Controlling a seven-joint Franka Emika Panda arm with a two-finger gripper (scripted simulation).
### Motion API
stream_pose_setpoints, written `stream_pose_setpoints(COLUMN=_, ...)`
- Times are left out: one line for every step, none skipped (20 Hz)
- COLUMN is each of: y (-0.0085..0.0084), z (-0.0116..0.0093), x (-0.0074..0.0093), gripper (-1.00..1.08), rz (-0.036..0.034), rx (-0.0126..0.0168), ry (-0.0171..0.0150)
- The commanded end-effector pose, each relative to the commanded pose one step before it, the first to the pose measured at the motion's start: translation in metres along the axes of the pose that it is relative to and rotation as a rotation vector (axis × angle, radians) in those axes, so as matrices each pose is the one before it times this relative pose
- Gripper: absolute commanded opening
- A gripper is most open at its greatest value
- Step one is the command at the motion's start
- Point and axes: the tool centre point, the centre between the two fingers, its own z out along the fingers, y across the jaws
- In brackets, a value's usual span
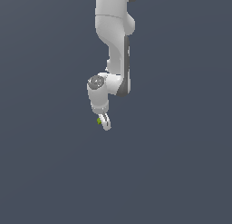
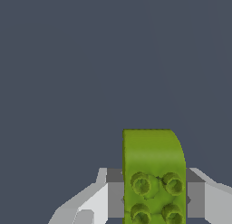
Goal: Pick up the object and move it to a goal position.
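The gripper [image 1: 103, 122] grasps the green object [image 2: 153, 173] between its 2 fingers [image 2: 93, 200], above the floor [image 1: 181, 173].

Plain dark grey-blue surface [image 1: 181, 173], uniform, filling the background in both views

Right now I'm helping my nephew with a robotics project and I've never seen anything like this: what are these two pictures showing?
Both are computer-simulated renders of one moment. The exterior view, from a camera off the machine, shows a white jointed robot arm reaching down over a plain grey surface. At its tip is the gripper, a two-fingered clamp. The small yellow-green speck there is the object. The wrist view comes from a camera mounted on the arm, so the same object looks large: a green block with round studs, clamped between the grey fingers. Nothing else shows on the surface.
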Motion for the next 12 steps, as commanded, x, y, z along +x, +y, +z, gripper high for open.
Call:
stream_pose_setpoints(y=-0.00088, z=-0.00090, x=-0.00249, gripper=-1.00, rz=-0.00028, rx=0.00026, ry=0.00005)
stream_pose_setpoints(y=-0.00070, z=-0.00078, x=-0.00228, gripper=-1.00, rz=0.00000, rx=0.00000, ry=0.00000)
stream_pose_setpoints(y=-0.00090, z=-0.00100, x=-0.00293, gripper=-1.00, rz=0.00000, rx=0.00000, ry=0.00000)
stream_pose_setpoints(y=-0.00111, z=-0.00122, x=-0.00356, gripper=-1.00, rz=0.00000, rx=0.00000, ry=0.00000)
stream_pose_setpoints(y=-0.00131, z=-0.00144, x=-0.00419, gripper=-1.00, rz=0.00000, rx=0.00000, ry=0.00000)
stream_pose_setpoints(y=-0.00152, z=-0.00165, x=-0.00481, gripper=-1.00, rz=0.00000, rx=0.00000, ry=0.00000)
stream_pose_setpoints(y=-0.00172, z=-0.00186, x=-0.00541, gripper=-1.00, rz=0.00000, rx=0.00000, ry=0.00000)
stream_pose_setpoints(y=-0.00192, z=-0.00207, x=-0.00599, gripper=-1.00, rz=0.00000, rx=0.00000, ry=0.00000)
stream_pose_setpoints(y=-0.00212, z=-0.00226, x=-0.00656, gripper=-1.00, rz=0.00000, rx=0.00000, ry=0.00000)
stream_pose_setpoints(y=-0.00231, z=-0.00246, x=-0.00710, gripper=-1.00, rz=0.00000, rx=0.00000, ry=0.00000)
stream_pose_setpoints(y=-0.00249, z=-0.00264, x=-0.00763, gripper=-1.00, rz=0.00000, rx=0.00000, ry=0.00000)
stream_pose_setpoints(y=-0.00267, z=-0.00283, x=-0.00814, gripper=-1.00, rz=0.00000, rx=0.00000, ry=0.00000)
